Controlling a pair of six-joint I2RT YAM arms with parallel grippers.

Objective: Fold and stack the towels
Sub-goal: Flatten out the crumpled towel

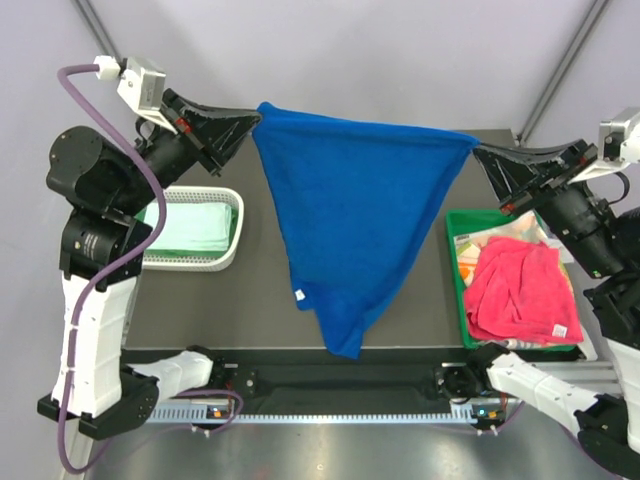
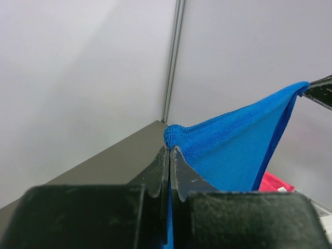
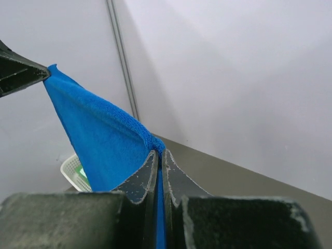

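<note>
Two top corners of the royal blue towel (image 1: pixel 350 220) are pinched, one in the left gripper (image 1: pixel 258 118) and one in the right gripper (image 1: pixel 476 148), each clamped fully onto the cloth with no gap showing. Held taut between them above the table (image 1: pixel 250 310), it hangs to a point, likely spread for folding. A pink towel (image 1: pixel 520 290) lies in the green bin (image 1: pixel 452 262); a mint towel (image 1: pixel 195 228) sits in the white basket (image 1: pixel 236 225).

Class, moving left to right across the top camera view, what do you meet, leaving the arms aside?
White mesh plastic basket, royal blue terry towel hanging spread, crumpled pink cloth towel.
</note>
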